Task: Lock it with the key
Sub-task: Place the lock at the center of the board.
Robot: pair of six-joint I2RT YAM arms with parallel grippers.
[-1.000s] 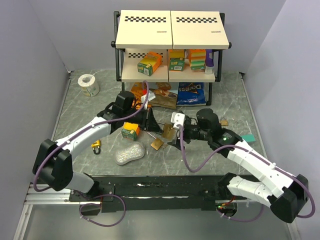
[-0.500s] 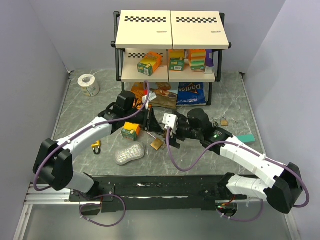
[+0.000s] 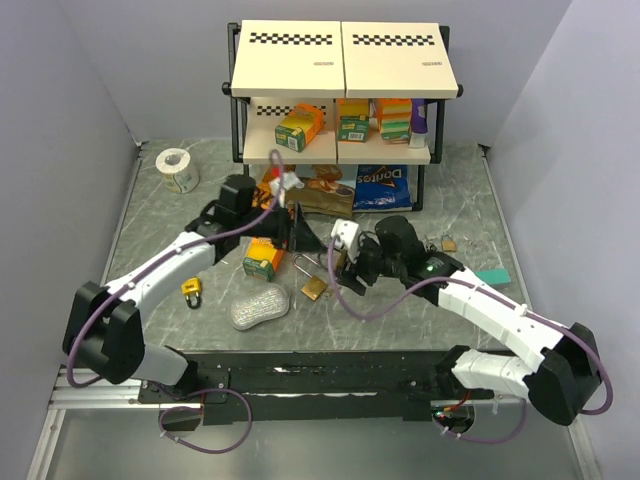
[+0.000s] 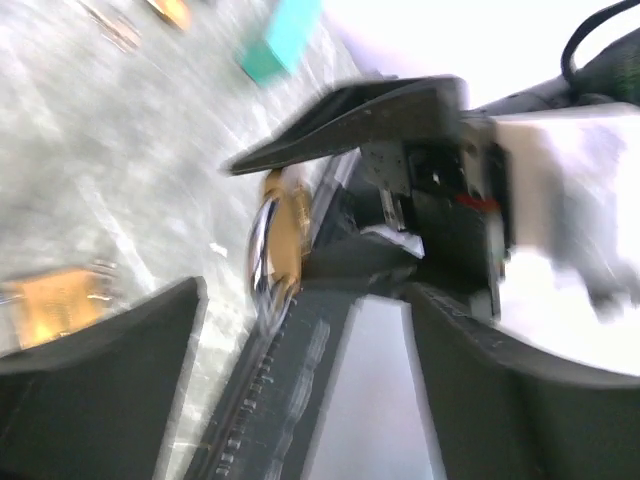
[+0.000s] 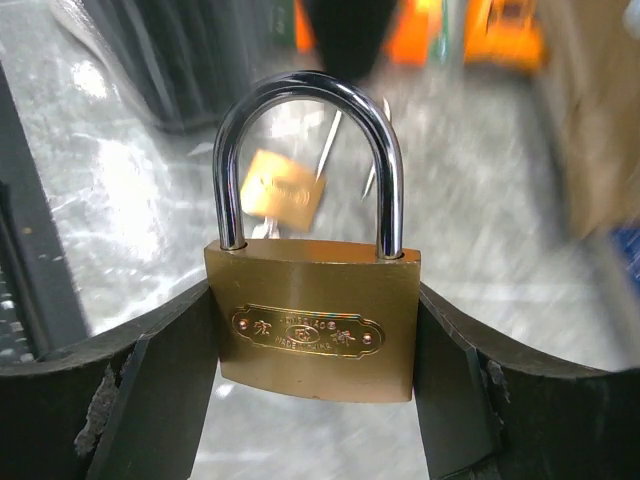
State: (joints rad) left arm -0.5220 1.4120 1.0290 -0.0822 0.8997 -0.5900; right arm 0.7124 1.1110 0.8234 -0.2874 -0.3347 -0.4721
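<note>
A brass padlock (image 5: 313, 335) with a steel shackle seated in both holes stands upright between my right gripper's (image 5: 315, 345) fingers (image 5: 160, 400), which are shut on its body. From above, this padlock (image 3: 336, 262) sits mid-table at the right gripper (image 3: 340, 265). My left gripper (image 3: 306, 238) hovers just to its left, jaws open and nothing between them. Its blurred wrist view shows the padlock (image 4: 282, 235) edge-on ahead of the left gripper (image 4: 305, 300). The key is hidden or too blurred to make out.
A smaller brass padlock (image 3: 314, 288) lies just in front, also seen behind the held one (image 5: 282, 187). Nearby are an orange-green box (image 3: 262, 260), a clear plastic case (image 3: 259, 307), a yellow padlock (image 3: 191, 292), a teal block (image 3: 494, 276), a tape roll (image 3: 178, 170) and the shelf rack (image 3: 340, 150).
My left gripper has opened. My right gripper moved down a little and closed on the padlock's body.
</note>
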